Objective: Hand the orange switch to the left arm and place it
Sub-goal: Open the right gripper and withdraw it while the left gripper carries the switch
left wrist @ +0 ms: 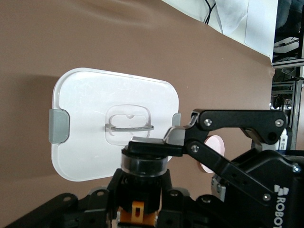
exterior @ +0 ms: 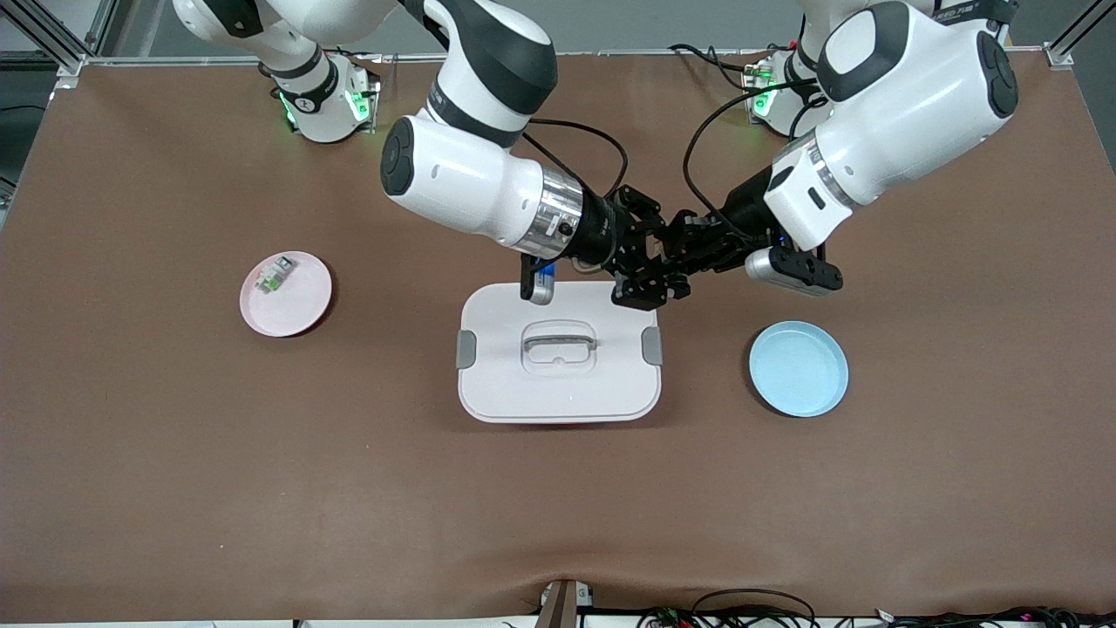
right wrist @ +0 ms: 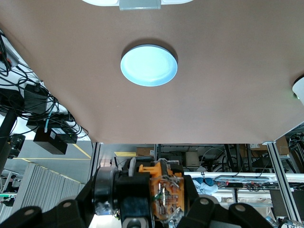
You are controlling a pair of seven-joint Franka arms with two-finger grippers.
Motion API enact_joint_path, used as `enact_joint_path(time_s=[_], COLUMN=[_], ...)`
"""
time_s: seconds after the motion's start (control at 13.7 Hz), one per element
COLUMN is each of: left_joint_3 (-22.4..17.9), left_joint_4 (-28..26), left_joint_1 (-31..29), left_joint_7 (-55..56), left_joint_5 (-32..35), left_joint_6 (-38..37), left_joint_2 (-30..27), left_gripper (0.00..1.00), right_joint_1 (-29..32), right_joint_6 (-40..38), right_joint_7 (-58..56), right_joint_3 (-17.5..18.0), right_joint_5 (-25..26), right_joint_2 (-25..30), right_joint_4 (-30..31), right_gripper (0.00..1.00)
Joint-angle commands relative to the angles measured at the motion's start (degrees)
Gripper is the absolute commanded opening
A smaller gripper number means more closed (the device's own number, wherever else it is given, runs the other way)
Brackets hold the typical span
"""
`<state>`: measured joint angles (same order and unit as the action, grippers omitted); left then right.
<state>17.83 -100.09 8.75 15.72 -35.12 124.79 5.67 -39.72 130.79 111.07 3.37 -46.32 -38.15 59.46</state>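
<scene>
Both grippers meet in the air over the box's (exterior: 558, 397) corner toward the left arm's end. The orange switch (left wrist: 142, 187) is a small black cylinder with an orange end, and both are shut on it. In the left wrist view my left gripper (left wrist: 141, 204) clamps the orange end, while the right gripper's fingers (left wrist: 156, 147) grip the dark round end. The right wrist view shows the switch (right wrist: 156, 192) crosswise in my right gripper (right wrist: 142, 202). From the front, the right gripper (exterior: 649, 270) and left gripper (exterior: 684, 249) hide the switch.
The white box (left wrist: 95, 104) has grey side clips and a lid handle and sits mid-table. A blue plate (exterior: 798, 368) lies beside it toward the left arm's end. Toward the right arm's end, a pink plate (exterior: 301, 305) carries a small green-and-grey part (exterior: 275, 275).
</scene>
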Motion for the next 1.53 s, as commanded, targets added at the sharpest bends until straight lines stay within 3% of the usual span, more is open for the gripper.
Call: enact_joint_path(time_s=[0.0, 0.36, 0.66, 0.95, 1.24, 1.46], left_joint_3=[-0.4, -0.9, -0.9, -0.9, -0.9, -0.9], left_joint_4=[-0.4, -0.4, -0.4, -0.5, -0.9, -1.1], left_joint_1=[-1.2, -3.6, -9.4, -13.7, -17.5, -17.7], left_joint_7=[0.0, -2.0, -6.8, -18.9, -37.8, -43.6], left_joint_5=[1.7, 16.8, 23.3, 29.2, 29.4, 33.1], left_joint_6=[0.2, -0.2, -5.8, -11.1, -15.5, -16.6], left_joint_2=[-0.1, 0.3, 1.1, 1.1, 2.1, 2.8], left_gripper=[0.0, 0.0, 0.0, 0.0, 0.0, 0.0], right_joint_1=[0.7, 2.9, 7.2, 12.8, 20.0, 25.6], right_joint_6=[0.0, -3.9, -20.6, -39.9, -53.2, -60.0], right_joint_7=[0.6, -2.5, -16.3, -28.2, -42.3, -54.3], right_joint_3=[0.6, 0.5, -0.6, -0.6, -0.6, -0.6], right_joint_5=[-0.9, -0.6, 0.6, 9.2, 13.7, 18.4], right_joint_2=[-0.5, 0.1, 3.6, 6.2, 6.7, 6.9], right_joint_4=[-2.2, -2.2, -1.7, -1.6, -1.6, -1.6], right_gripper=[1.0, 1.0, 1.0, 1.0, 1.0, 1.0])
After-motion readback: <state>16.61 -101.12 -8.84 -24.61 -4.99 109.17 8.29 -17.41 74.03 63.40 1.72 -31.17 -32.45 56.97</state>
